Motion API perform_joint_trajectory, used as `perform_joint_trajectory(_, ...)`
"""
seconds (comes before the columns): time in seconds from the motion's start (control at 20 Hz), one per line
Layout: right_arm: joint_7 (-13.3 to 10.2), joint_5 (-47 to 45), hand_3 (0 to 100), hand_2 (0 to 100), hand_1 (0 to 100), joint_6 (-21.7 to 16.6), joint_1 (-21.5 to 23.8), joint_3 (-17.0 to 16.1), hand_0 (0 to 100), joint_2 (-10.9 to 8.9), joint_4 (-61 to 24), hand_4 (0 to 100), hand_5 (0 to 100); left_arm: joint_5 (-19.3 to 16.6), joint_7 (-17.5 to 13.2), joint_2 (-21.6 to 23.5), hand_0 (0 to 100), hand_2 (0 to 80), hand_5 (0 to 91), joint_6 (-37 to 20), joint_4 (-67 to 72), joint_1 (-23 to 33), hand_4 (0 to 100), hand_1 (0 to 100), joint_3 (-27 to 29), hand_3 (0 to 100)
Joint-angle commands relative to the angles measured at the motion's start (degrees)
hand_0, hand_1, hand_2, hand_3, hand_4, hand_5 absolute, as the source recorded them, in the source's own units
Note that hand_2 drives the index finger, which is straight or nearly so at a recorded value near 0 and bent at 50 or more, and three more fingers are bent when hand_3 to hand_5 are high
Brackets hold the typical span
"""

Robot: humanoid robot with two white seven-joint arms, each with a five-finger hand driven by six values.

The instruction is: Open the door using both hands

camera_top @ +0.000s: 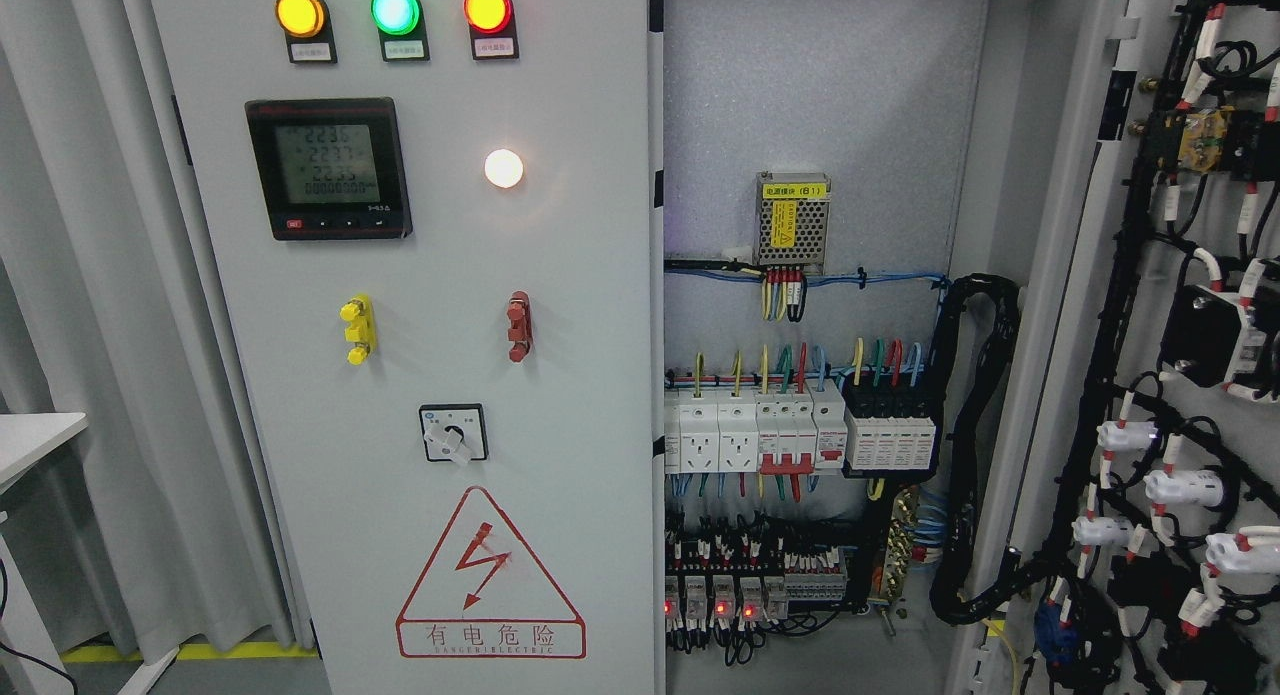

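Grey cabinet (820,105) stands open, holding breakers (800,430) and probably relays (725,590).

right door (1150,375) swung open | cabinet interior reachable | left door (420,375) shut

Closed left door (400,375) carrying three lamps (395,10) above a meter (328,168); rotary switch (453,433) below, warning sign (490,580) lowest. Breakers (800,430) inside the cabinet (820,105) at centre. Swung-open right door (1170,375) at right. Tabletop (30,440) at far left.
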Motion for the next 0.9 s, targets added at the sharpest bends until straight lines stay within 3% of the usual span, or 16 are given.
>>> perform_joint_trajectory(0.0,0.0,-0.8,0,0,0,0.0,1.3,0.6,22,-1.96,-33.7,0,0,-0.6,4.1,-10.2,29,2.9,0.0,0.2,32.6,-0.4,3,0,13.2,3)
perform_joint_trajectory(0.15,0.0,-0.9,0,0,0,0.3,-1.4,0.5,22,-1.17,-39.2,0,0,-0.3,4.4,-10.2,29,2.9,0.0,0.6,32.7,0.4,3,0,13.3,3)
perform_joint_trajectory(0.35,0.0,-1.0,0,0,0,0.3,-6.7,0.5,22,1.46,-44.6,0,0,-0.2,4.1,-10.2,29,2.9,0.0,3.1,32.7,0.4,3,0,15.5,3)
perform_joint_trajectory(0.65,0.0,-0.9,0,0,0,0.4,-16.0,0.6,22,4.72,-45.8,0,0,-0.6,3.4,-10.3,29,2.9,0.0,3.3,32.5,0.4,3,0,16.3,3)
perform_joint_trajectory(0.85,0.1,-0.9,0,0,0,0.6,-24.8,0.5,22,6.21,-45.7,0,0,-0.8,3.4,-10.3,29,2.9,0.0,3.3,32.4,0.4,3,0,16.2,3)
